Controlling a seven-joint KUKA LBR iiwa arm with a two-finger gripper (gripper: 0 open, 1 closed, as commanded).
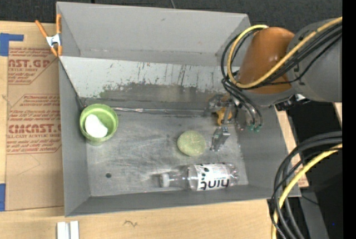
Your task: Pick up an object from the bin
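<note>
- The pale yellow-green round disc [192, 143] is lying flat on the floor of the grey metal bin [139, 146], right of centre and clear of the walls.
- The pincer [221, 128] is sitting low in the bin just beside that disc, on its right, with the metal tip looking to be nearly at the disc's edge; I cannot tell whether the two are touching.
- Whether the pincer is open or closed, I cannot tell from this angle, and something orange-yellow is showing between its fingers.
- The arm is reaching in from the right, its orange cover [267, 60] bulging over the bin's right wall and the yellow and black cables [236, 68] looping around it.
- Just in front of the disc, the clear plastic bottle with black lettering on its label [203, 177] is lying on its side along the near wall, cap end pointing left.
- Bottle and disc are sitting near each other but apart.
- Far over on the left, well away from the pincer, the light green round plastic cup [109, 114] is resting against the left wall, with a white lump [97, 128] sitting inside it.
</note>
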